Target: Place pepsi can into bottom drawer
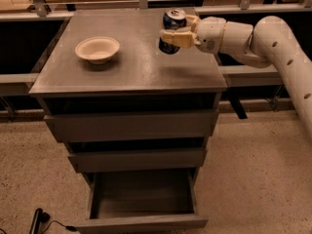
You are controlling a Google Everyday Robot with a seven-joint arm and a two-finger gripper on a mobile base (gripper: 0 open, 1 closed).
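Observation:
The pepsi can (172, 23), dark blue with a silver top, is held in my gripper (176, 31), tilted and lifted a little above the cabinet top at its back right. The gripper's pale fingers (178, 37) close around the can's sides; the white arm (273, 43) reaches in from the right. The bottom drawer (141, 199) stands pulled open at the foot of the cabinet, a shallow dark tray with nothing in it, well below and in front of the can.
A beige bowl (97, 48) sits on the left of the grey cabinet top (126, 72). Two wider drawers (131, 126) above the open one are shut. A black cable (41, 218) lies on the speckled floor at lower left.

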